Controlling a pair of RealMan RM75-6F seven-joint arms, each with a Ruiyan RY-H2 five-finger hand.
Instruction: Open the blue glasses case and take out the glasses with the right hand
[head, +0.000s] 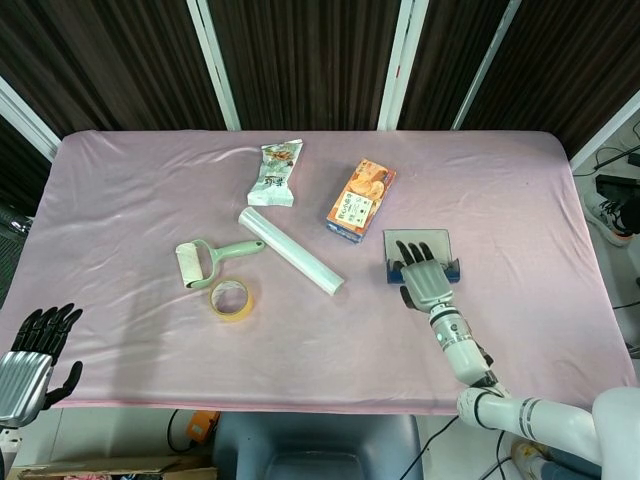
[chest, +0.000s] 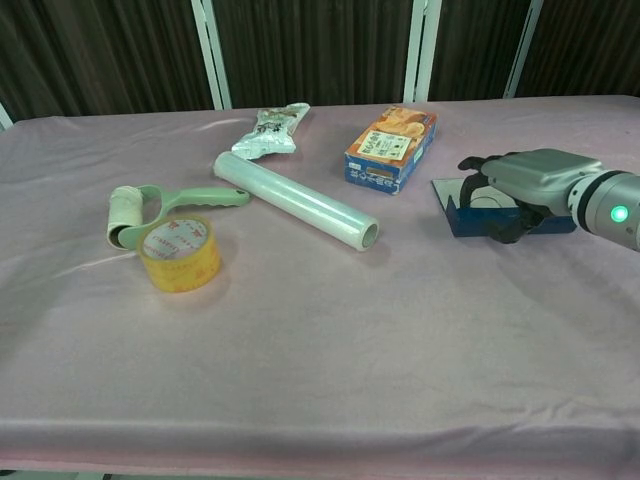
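One open blue glasses case (head: 440, 258), long axis left-right, under right robot hand (head: 424, 275).

On the pink tablecloth (head: 150, 190): a silver snack packet (head: 274, 173) at the far side; an orange-and-blue carton (head: 360, 201) to its right; a clear film roll (head: 290, 251) lying diagonally; a green lint roller (head: 208, 263) just beside a yellow tape ring (head: 231, 300).
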